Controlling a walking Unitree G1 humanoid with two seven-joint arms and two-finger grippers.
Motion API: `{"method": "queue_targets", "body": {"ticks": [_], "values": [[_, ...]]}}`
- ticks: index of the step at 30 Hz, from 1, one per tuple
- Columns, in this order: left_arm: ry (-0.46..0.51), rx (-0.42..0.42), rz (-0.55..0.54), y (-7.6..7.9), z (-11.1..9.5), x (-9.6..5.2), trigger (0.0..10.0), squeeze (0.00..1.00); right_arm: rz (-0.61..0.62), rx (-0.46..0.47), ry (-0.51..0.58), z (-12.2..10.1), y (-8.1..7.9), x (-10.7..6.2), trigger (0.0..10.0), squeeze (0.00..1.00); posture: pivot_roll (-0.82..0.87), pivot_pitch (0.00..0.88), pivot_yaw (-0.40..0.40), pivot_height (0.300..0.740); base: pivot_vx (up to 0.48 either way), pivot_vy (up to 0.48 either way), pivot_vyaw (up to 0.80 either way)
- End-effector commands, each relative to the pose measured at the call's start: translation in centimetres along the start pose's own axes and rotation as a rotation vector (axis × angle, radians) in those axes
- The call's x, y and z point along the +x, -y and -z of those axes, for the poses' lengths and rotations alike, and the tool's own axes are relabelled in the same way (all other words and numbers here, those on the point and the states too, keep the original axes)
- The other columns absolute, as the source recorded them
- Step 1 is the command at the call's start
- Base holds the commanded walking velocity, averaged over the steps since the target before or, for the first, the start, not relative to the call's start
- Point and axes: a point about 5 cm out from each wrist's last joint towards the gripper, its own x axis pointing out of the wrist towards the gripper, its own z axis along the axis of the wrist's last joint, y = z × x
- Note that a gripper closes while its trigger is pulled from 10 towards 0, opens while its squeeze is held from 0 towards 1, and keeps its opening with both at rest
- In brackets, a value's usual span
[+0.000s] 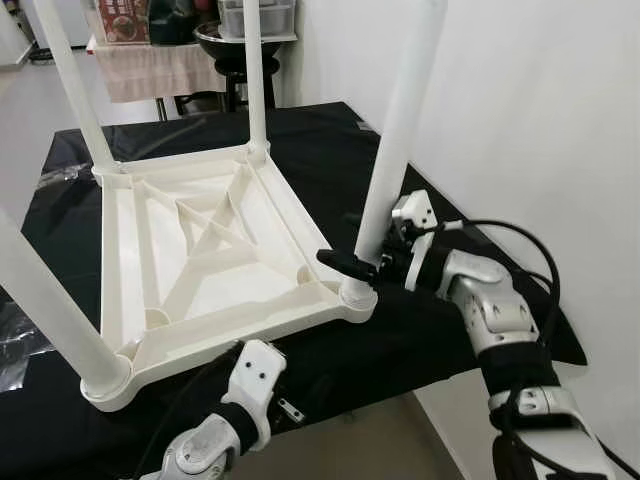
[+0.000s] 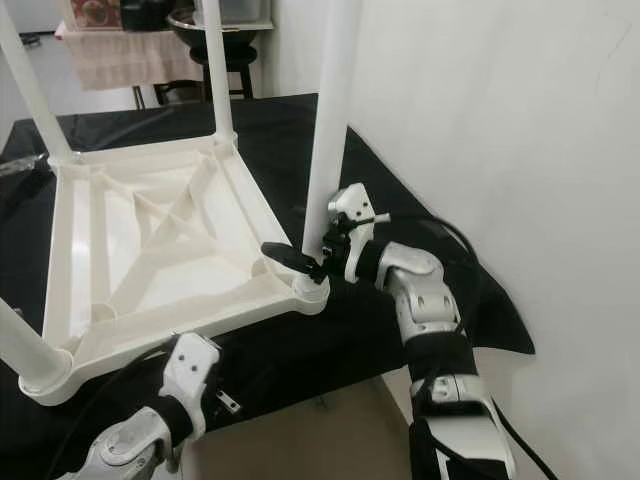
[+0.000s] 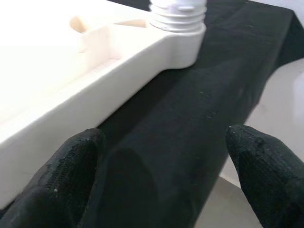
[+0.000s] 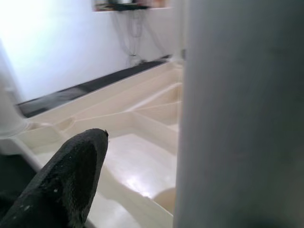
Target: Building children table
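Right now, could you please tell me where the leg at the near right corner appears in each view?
Left eye: leg right of centre, upright.
Right eye: near centre, upright.
Left wrist: its threaded base, at the corner beyond the fingers.
Right wrist: blurred grey column, close up.
Shared landmark: the upturned tabletop it stands on.

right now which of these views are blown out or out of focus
Left wrist view: the white table frame is overexposed, its ribs washed out, and the left hand's fingertips are soft. Right wrist view: the leg is a close grey blur, with glare on the far wall. Both eye views are sharp and evenly lit; the right hand sits at that leg's base.
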Motion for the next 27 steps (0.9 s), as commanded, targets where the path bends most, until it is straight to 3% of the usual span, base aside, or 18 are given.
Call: {"method": "queue_targets", "body": {"ticks": [1,2,3,4,13,22,23,24,25,26,27], "values": [[0.012,-0.005,-0.007,0.2,-0.1,-0.3,10.0,0.0,-0.046,0.01,0.005,0.3,0.1,0.2,10.0,0.0,0.02,0.061,-0.044,0.74,0.0,0.0,0.0],[0.012,-0.005,-0.007,0.2,-0.1,-0.3,10.0,0.0,-0.046,0.01,0.005,0.3,0.1,0.2,10.0,0.0,0.02,0.061,-0.044,0.74,0.0,0.0,0.0],[0.013,-0.002,-0.006,0.3,-0.1,-0.3,10.0,0.0,-0.051,0.014,0.005,0.3,0.1,0.3,1.5,0.0,0.02,0.061,-0.044,0.74,0.0,0.0,0.0],[0.006,0.01,-0.009,0.2,0.0,-0.5,10.0,0.0,-0.063,0.032,0.009,0.4,0.2,0.3,0.0,0.0,0.04,0.07,-0.045,0.74,0.0,0.0,0.0],[0.005,0.025,-0.005,0.1,-0.3,-1.2,10.0,0.0,-0.082,0.085,0.001,1.5,0.5,-0.5,0.0,0.0,0.05,0.098,-0.031,0.74,0.0,0.0,0.0],[0.015,0.033,0.007,-0.2,-0.5,-1.1,10.0,0.0,0.033,0.029,-0.06,3.5,-0.2,-2.0,0.0,0.0,0.03,0.111,-0.028,0.74,0.0,0.0,0.0],[0.017,0.034,0.001,-0.3,-0.4,-1.2,10.0,0.0,0.115,0.028,-0.106,4.6,-0.9,-2.2,0.0,0.0,0.01,0.111,-0.031,0.74,0.0,0.0,0.0],[0.023,0.023,-0.012,-0.7,-0.5,-1.2,10.0,0.0,0.52,0.077,-0.161,6.4,-1.8,-1.8,0.0,0.0,0.0,0.12,-0.042,0.74,0.0,0.0,0.0],[0.023,0.023,-0.012,-0.7,-0.5,-1.2,10.0,0.0,0.52,0.077,-0.161,6.4,-1.8,-1.8,0.0,0.0,0.0,0.12,-0.042,0.74,0.0,0.0,0.0],[0.026,0.017,-0.013,-1.0,-0.5,-1.0,10.0,0.0,0.663,0.13,-0.217,8.2,-5.4,-1.5,0.0,0.0,0.01,0.125,-0.04,0.74,0.0,0.0,0.0],[0.031,0.011,-0.018,-1.3,-0.5,-0.7,10.0,0.0,0.773,0.11,-0.248,8.5,-7.6,-1.6,0.0,0.0,-0.01,0.12,-0.024,0.74,0.0,0.0,0.0]]}}
